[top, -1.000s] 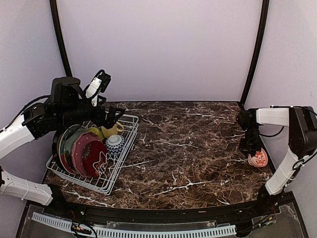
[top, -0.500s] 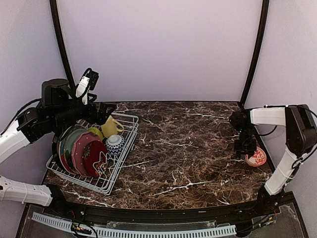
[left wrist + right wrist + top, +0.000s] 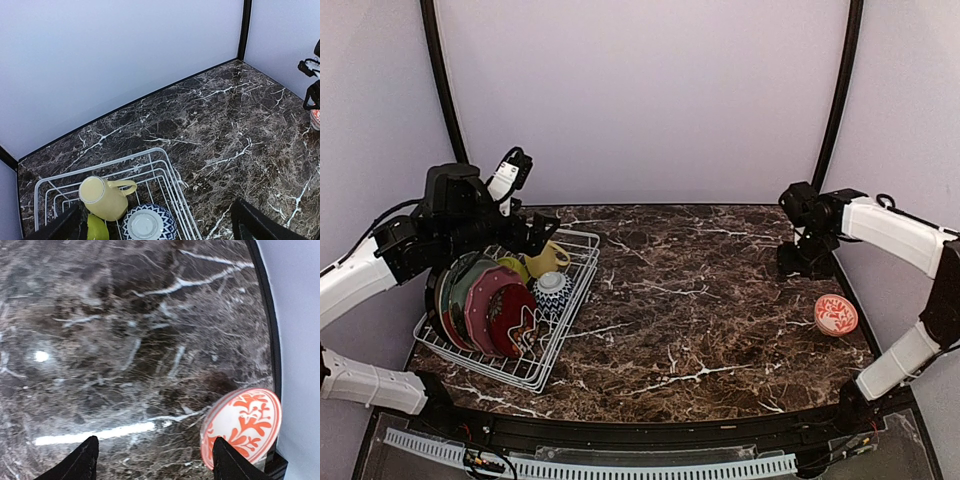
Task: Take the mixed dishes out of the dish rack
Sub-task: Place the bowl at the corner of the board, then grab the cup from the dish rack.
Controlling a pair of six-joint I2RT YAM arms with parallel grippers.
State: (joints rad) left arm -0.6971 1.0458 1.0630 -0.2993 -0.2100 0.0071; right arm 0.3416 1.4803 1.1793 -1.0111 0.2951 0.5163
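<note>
The white dish rack [image 3: 582, 240] sits at the table's left and holds at least four upright plates, among them pale green [image 3: 444, 288], pink and dark red [image 3: 512, 318]. A pale yellow mug [image 3: 548, 260], a lime-green bowl [image 3: 513, 266] and a blue-white bowl [image 3: 552, 290] are also in it. My left gripper [image 3: 542, 232] hovers open above the mug [image 3: 102, 197] and blue-white bowl [image 3: 147, 222], touching nothing. A red-white bowl [image 3: 836, 314] rests on the table at the right edge. My right gripper [image 3: 807, 258] is open above the table, beyond that bowl [image 3: 242, 427] and apart from it.
Brown marble table [image 3: 700, 300] with a black raised border [image 3: 850, 300] along the right side, close to the red-white bowl. Dark frame posts [image 3: 830, 110] rise at the back corners, and pale walls enclose the table.
My right gripper opened, left the red-white bowl lying on the table and pulled up and toward the back. My left arm shifted slightly above the rack, still open.
</note>
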